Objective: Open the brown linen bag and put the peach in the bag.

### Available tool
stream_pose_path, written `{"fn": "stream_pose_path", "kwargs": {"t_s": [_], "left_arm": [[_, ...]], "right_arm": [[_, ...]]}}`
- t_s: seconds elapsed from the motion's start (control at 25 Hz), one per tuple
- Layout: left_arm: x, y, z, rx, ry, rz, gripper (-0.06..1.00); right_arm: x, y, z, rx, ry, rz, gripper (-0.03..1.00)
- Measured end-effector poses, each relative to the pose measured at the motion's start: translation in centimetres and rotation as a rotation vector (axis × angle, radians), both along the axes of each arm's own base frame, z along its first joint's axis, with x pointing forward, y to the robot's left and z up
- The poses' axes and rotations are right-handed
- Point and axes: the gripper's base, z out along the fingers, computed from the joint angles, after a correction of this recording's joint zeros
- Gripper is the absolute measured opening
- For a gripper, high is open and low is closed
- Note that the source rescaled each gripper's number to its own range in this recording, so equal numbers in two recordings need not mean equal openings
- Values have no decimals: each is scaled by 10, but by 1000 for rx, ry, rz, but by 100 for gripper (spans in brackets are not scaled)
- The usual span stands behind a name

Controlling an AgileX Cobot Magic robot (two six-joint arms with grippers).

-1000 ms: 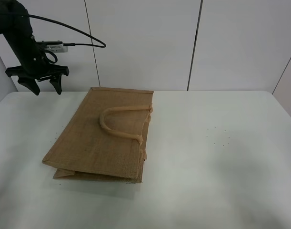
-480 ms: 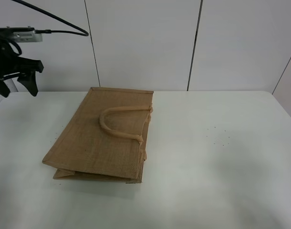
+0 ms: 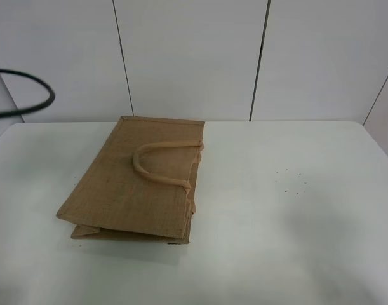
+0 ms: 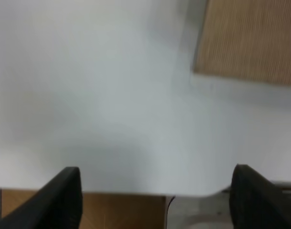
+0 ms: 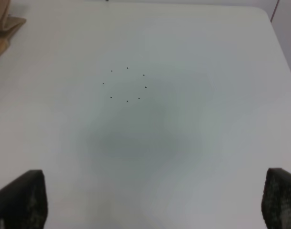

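Note:
The brown linen bag point(image 3: 140, 181) lies flat and folded on the white table point(image 3: 289, 216), left of centre, one loop handle point(image 3: 162, 162) resting on top. A corner of it shows in the left wrist view point(image 4: 250, 40) and a scrap in the right wrist view point(image 5: 2, 33). The peach is out of view. My left gripper point(image 4: 157, 195) is open, its black fingertips point(image 4: 64, 195) wide apart above the table's edge, away from the bag. My right gripper point(image 5: 155, 202) is open and empty above bare table. Neither gripper shows in the exterior high view.
A black cable loop point(image 3: 28, 95) hangs at the far left of the exterior high view. A ring of small dots point(image 5: 126, 85) marks the table right of the bag. White wall panels point(image 3: 194, 57) stand behind the table. Brown floor point(image 4: 116, 212) shows past the table's edge.
My left arm has swung left and up out of the exterior high view; only its cable still shows. The bag has not moved.

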Motion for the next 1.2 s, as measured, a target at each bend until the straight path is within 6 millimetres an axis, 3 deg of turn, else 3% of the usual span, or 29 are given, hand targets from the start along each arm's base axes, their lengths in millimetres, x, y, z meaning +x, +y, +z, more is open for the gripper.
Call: {"fn": "stream_pose_path", "kwargs": {"t_s": [0.16, 0.4, 1.2], "left_arm": [[-44, 1, -30, 9, -51, -28, 94], [-85, -2, -70, -32, -135, -62, 94], [-147, -2, -62, -30, -586, -100, 94]], "right_arm": [[0, 0, 0, 0, 0, 0, 100], [0, 0, 0, 0, 0, 0, 100], [0, 0, 0, 0, 0, 0, 100]]}}
